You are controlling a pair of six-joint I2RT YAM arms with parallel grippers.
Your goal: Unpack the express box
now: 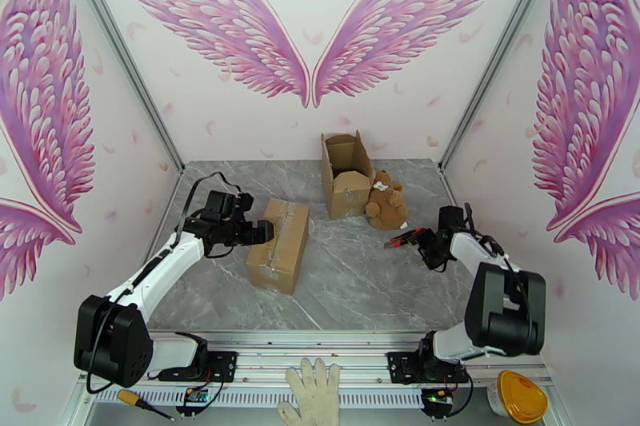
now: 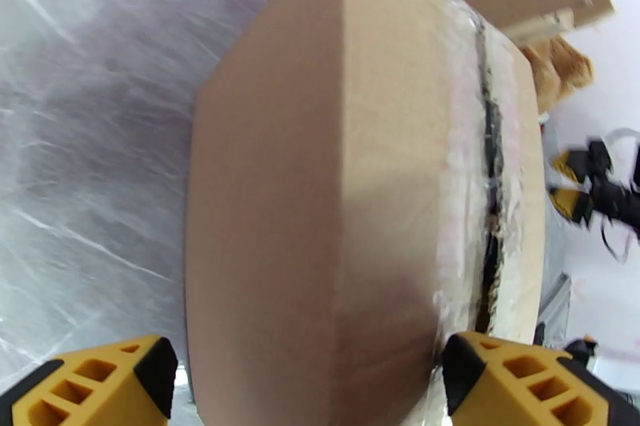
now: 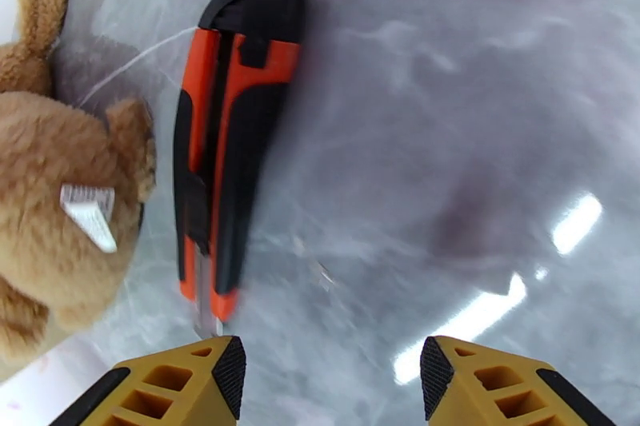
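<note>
The taped brown express box (image 1: 280, 253) lies shut on the grey marble table, left of centre. My left gripper (image 1: 266, 232) stands open at its left end, a yellow finger on either side of the box (image 2: 336, 204), whose tape seam (image 2: 488, 180) shows a dark slit. An orange-and-black utility knife (image 3: 232, 140) lies flat on the table beside a brown teddy bear (image 3: 56, 204). My right gripper (image 3: 332, 376) hovers open just to the right of the knife (image 1: 400, 239), with nothing between its fingers.
An opened cardboard box (image 1: 346, 172) stands at the back centre with the teddy bear (image 1: 386, 202) leaning on its right side. Off the table's near edge lie a white glove (image 1: 312, 400), a yellow-lidded tub (image 1: 522, 396) and a screwdriver (image 1: 140, 402).
</note>
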